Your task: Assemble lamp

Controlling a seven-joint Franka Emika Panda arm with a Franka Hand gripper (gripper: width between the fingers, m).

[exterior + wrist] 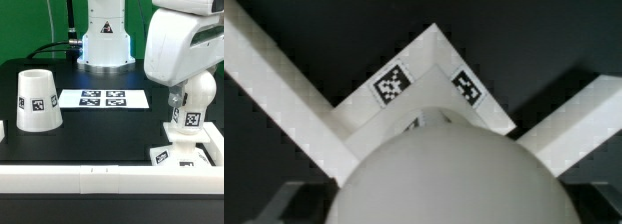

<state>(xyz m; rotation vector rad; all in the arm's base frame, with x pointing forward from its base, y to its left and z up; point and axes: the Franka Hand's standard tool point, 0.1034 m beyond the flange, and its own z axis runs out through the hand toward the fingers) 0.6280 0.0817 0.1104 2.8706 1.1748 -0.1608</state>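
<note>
Hanging over the corner of the table on the exterior view's right, the gripper (186, 100) held the bulb (189, 115) upright, neck downward, directly above the base (172, 155). Its fingers were mostly hidden by the wrist and by the bulb itself, yet the bulb sat so squarely under the hand, and so large and centred in the wrist view (446, 175), that I judged it clamped rather than let go. Whether the neck had entered the base or hovered just over it could not be told from either picture. The base lay just beside the white rail (90, 178) along the table's front edge, probably so that it would not slide or turn while the bulb was pressed and twisted in; the wrist view showed one tagged corner of it (429, 70) pointing away beyond the bulb. Well apart, on the exterior view's left, the shade (35, 100) stood on the black table (100, 130) with its wide end down, out of the arm's way, beside the marker board (103, 98).
</note>
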